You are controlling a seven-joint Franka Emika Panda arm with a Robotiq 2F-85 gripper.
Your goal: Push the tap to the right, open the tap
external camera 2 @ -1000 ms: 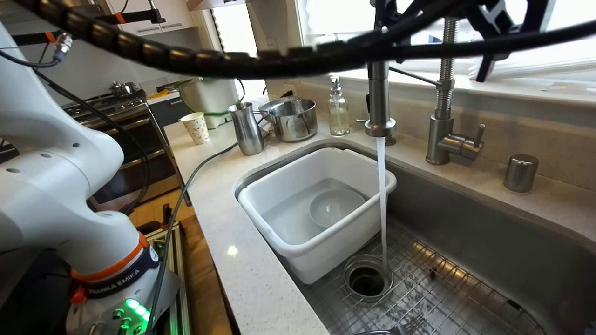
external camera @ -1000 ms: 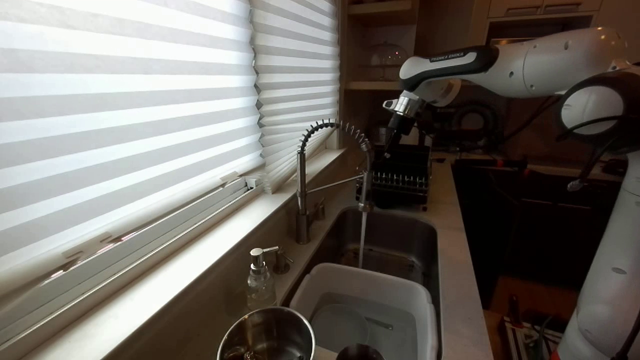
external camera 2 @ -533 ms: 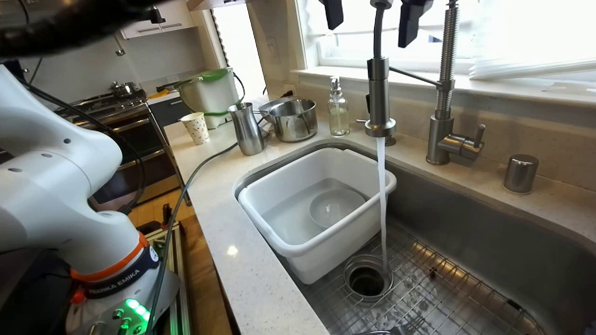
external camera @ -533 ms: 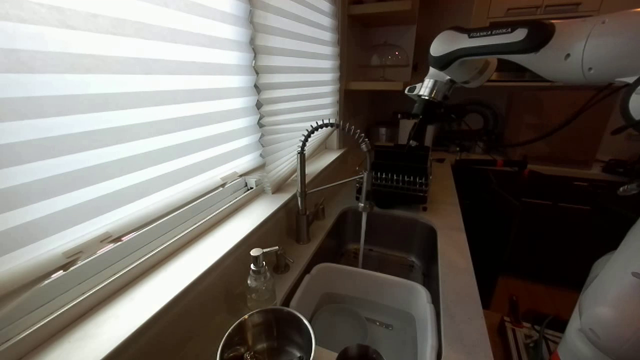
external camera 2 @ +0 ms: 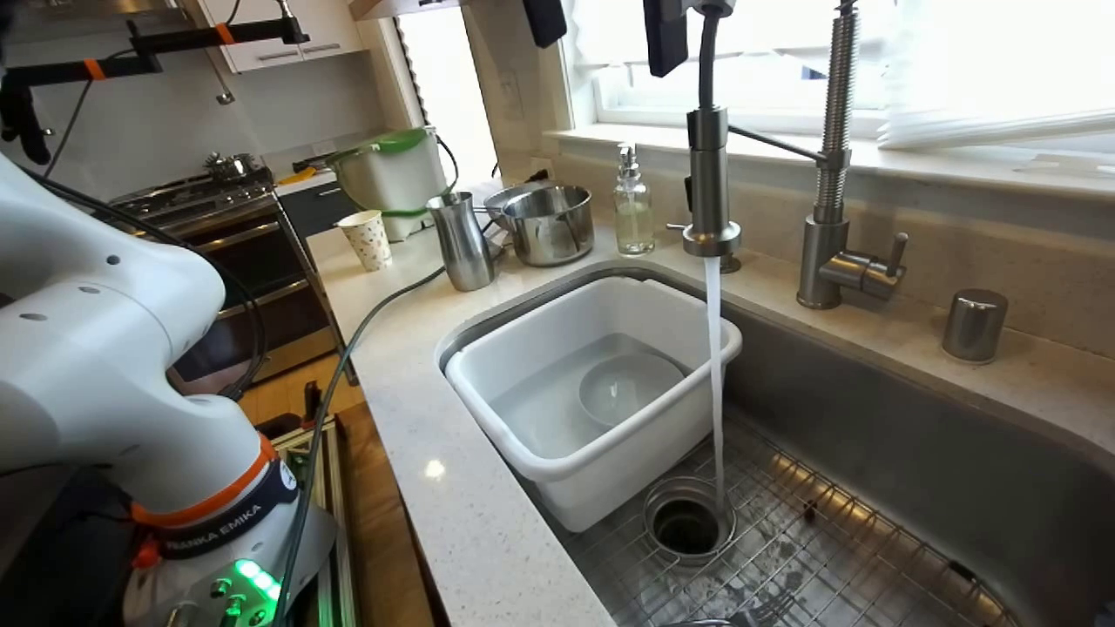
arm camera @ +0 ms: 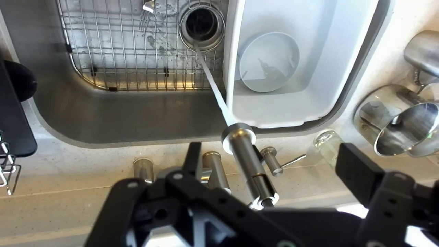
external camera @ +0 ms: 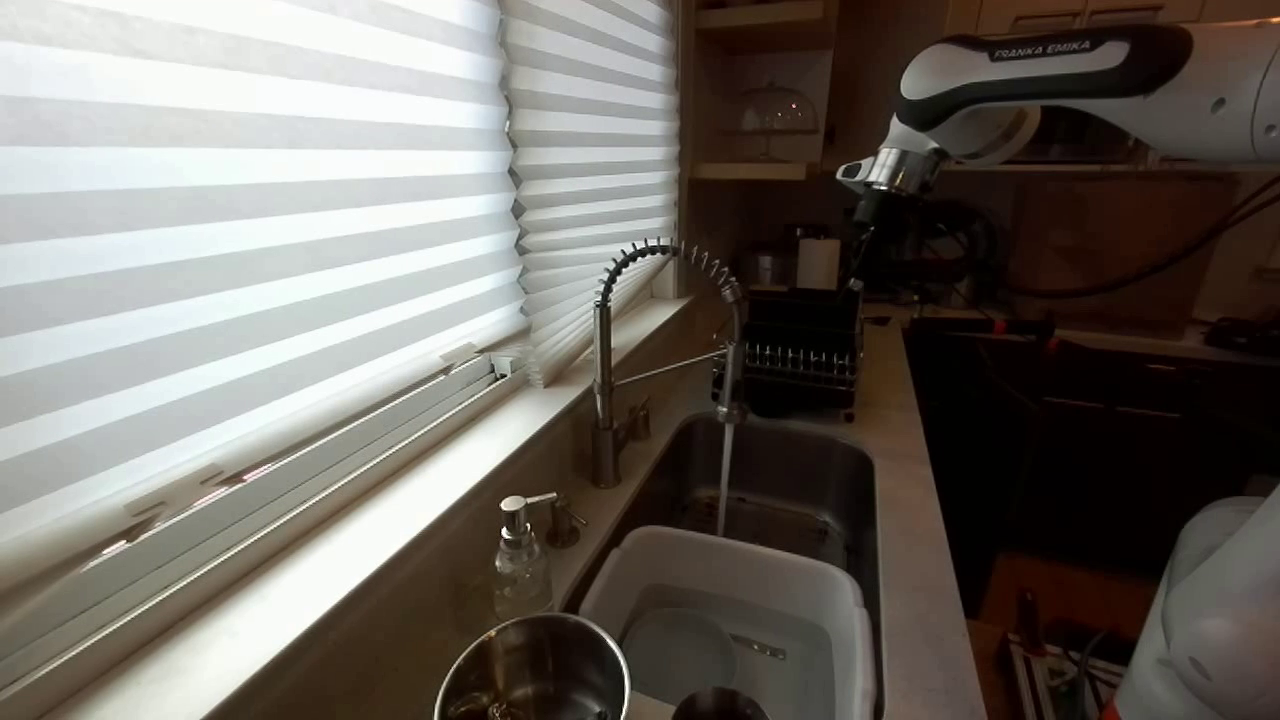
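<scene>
hanging in the air, apart from the tap in an exterior view, the gripper has its fingers spread wide, with nothing held between them. the tap rises from the counter at the long edge of the sink, on the same side as the window blinds. its coiled neck arches over, and the spray head points straight down over the sink; the lever on its base stands almost upright. water runs from the head in a thin stream, falling just outside the white tub and ending at the drain. the tub stands in one end of the sink and holds water and a round dish. on the wire grid beside it lies a fork, cut off by the edge of the wrist view. near the tub, on the counter, stand a soap bottle, a steel pot, a steel pitcher and a paper cup. a dish rack sits past the opposite end of the sink in an exterior view.
</scene>
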